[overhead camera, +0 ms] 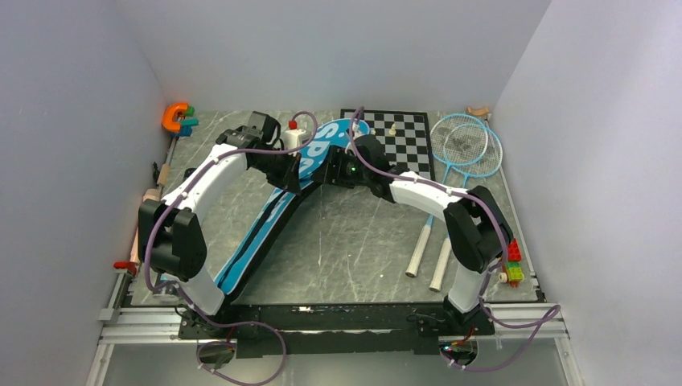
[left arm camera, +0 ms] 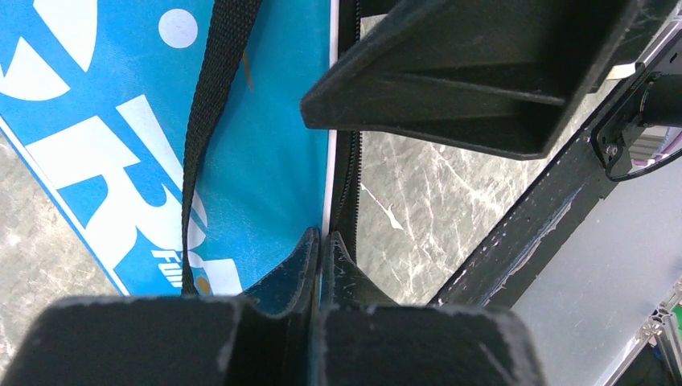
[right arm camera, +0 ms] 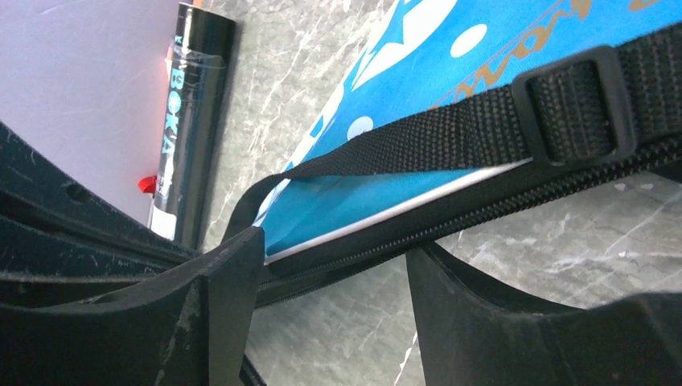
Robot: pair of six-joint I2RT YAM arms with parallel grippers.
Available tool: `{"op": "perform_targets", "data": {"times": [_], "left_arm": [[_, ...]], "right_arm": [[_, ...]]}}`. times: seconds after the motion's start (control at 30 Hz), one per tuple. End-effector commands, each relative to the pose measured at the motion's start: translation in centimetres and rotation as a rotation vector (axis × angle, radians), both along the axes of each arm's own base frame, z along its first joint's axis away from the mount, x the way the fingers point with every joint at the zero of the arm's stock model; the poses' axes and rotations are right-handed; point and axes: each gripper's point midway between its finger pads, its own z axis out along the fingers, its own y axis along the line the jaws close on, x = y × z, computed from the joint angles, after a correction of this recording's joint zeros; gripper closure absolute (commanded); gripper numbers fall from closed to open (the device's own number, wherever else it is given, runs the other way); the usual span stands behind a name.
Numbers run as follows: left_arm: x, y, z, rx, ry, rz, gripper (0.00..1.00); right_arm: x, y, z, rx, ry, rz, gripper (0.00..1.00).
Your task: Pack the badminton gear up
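Note:
The blue "SPORT" racket bag [overhead camera: 265,229] lies slantwise across the table's left half. My left gripper [overhead camera: 293,178] [left arm camera: 320,241] is shut on the bag's white-piped zip edge [left arm camera: 330,161], lifting it slightly. My right gripper [overhead camera: 323,172] [right arm camera: 334,265] is open just beside it, and the black zip edge [right arm camera: 482,213] crosses in front of its fingertips without being pinched. A black tube [right arm camera: 189,121] lies beyond the bag near the left wall. Two light-blue rackets [overhead camera: 468,145] rest at the right, their white handles [overhead camera: 420,251] pointing toward me.
A chessboard [overhead camera: 398,137] with pieces lies at the back centre, partly under the bag's tip. An orange clamp [overhead camera: 177,117] sits in the back left corner. Coloured toy bricks [overhead camera: 513,265] stand by the right arm's base. The bag's black strap [right arm camera: 450,129] runs along its top.

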Motion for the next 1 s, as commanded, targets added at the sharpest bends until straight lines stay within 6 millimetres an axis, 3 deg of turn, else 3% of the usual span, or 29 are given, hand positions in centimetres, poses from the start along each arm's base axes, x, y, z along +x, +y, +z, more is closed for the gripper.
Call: {"op": "perform_targets", "data": {"times": [0.0,0.3,0.73,0.97], "left_arm": [[0.5,-0.3,1.0,-0.031,-0.024,0.008,1.00],[1.0,-0.1,1.0,-0.021,-0.025,0.030,1.00],[0.5,-0.5,2.8,-0.067,-0.039,0.017,1.00],[1.2,0.6,4.2,-0.111,-0.040,0.059,1.00]], "right_arm": [[-1.1,-0.3,2.7,0.063,-0.059,0.019,0.30],[-2.3,-0.7,3.4,0.069,-0.094,0.038,0.26],[-0.3,1.0,-0.3,-0.048,-0.053,-0.007,0.37],[0.0,-1.1,-2.2,-0.158,-0.046,-0.073,0.43]]}}
